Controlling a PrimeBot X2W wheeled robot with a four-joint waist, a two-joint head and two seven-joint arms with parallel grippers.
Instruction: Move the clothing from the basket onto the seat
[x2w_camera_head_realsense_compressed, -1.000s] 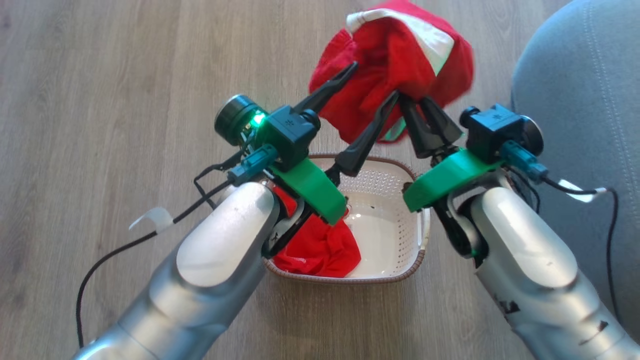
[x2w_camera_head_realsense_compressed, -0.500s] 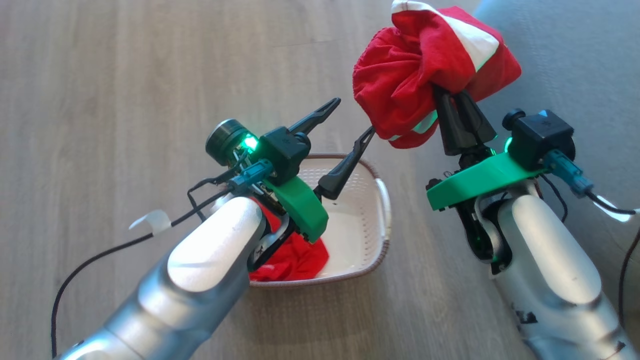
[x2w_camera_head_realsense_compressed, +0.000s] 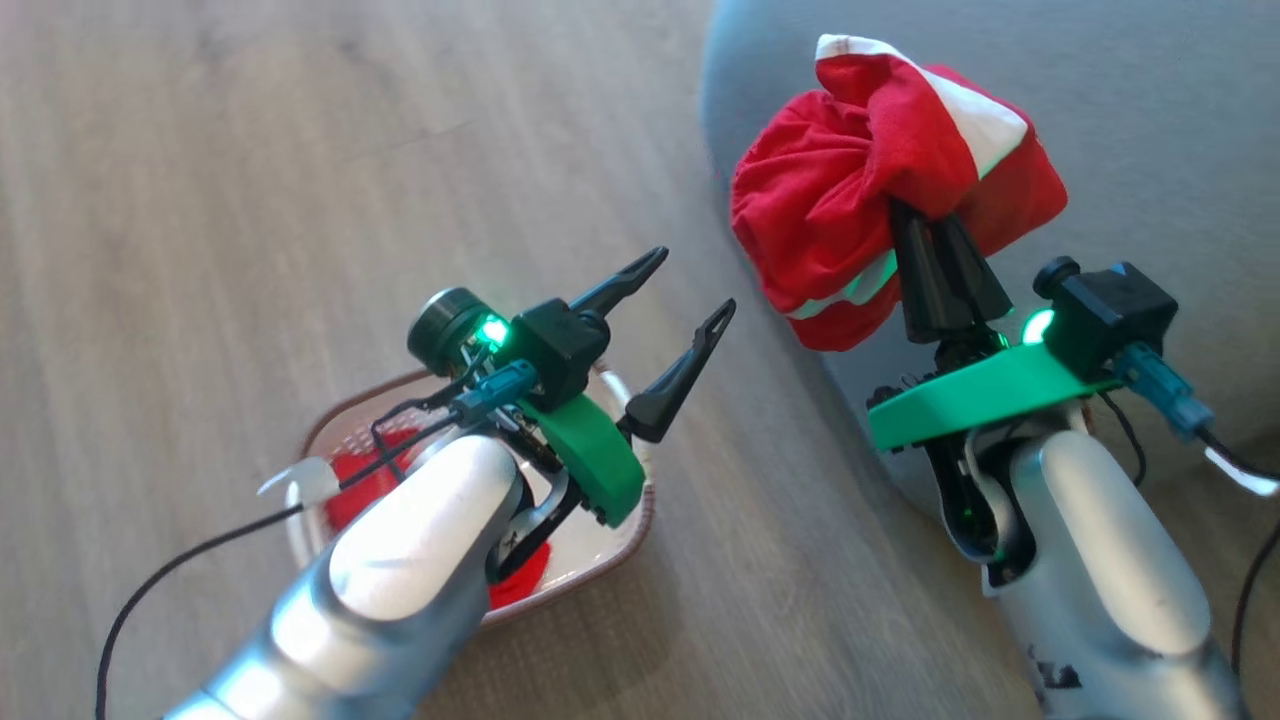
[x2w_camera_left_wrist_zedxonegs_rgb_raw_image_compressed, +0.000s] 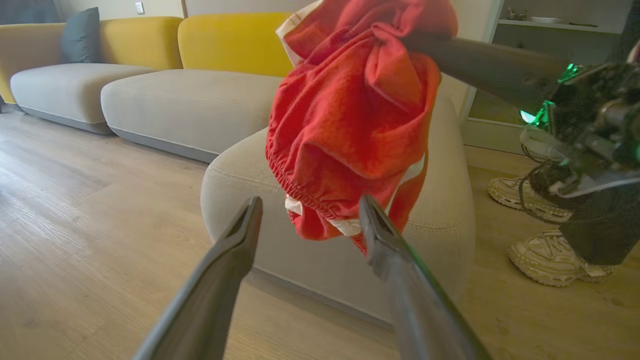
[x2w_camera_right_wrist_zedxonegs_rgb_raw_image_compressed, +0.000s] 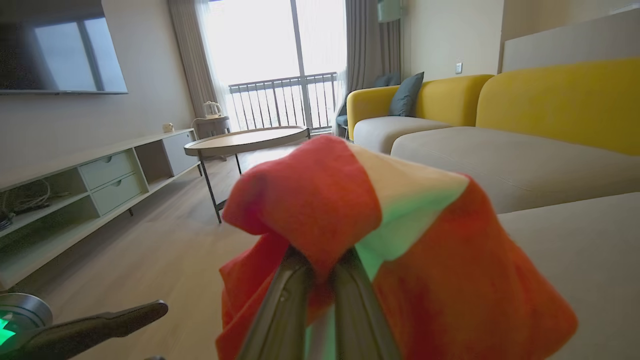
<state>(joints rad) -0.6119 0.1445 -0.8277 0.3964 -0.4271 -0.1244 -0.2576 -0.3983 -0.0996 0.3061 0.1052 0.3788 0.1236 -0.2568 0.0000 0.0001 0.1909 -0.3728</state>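
At upper right of the head view, the right gripper (x2w_camera_head_realsense_compressed: 922, 225) pinches a bunched red garment (x2w_camera_head_realsense_compressed: 820, 210), fingers pressed together in the cloth, and holds it over the near edge of the grey seat (x2w_camera_head_realsense_compressed: 1150, 120). Left of centre, the left gripper (x2w_camera_head_realsense_compressed: 695, 280) stands wide apart and empty over the floor (x2w_camera_head_realsense_compressed: 250, 200), just up-frame of the basket (x2w_camera_head_realsense_compressed: 645, 500), where a second garment (x2w_camera_head_realsense_compressed: 365, 475) lies partly hidden under the forearm (x2w_camera_head_realsense_compressed: 420, 540) at lower left. The step in hand looks like the drop. It should go best with the bundle carried toward the upper right of the frame, well in from the rounded edge, lowered close to the seat and only then released, so no fold slides to the floor.

Across the left wrist view, the garment hangs at top centre, in front of the seat's rounded corner, its elastic hem dipping between the tips of the spread fingers; whether it touches them cannot be told. A person's shoes (x2w_camera_left_wrist_zedxonegs_rgb_raw_image_compressed: 555, 255) stand on the floor at right.

Low in the right wrist view, the closed fingers vanish into red and white cloth at bottom centre, the seat spreading to the right behind it. A full opening and a straight pull back should keep the cloth from snagging.
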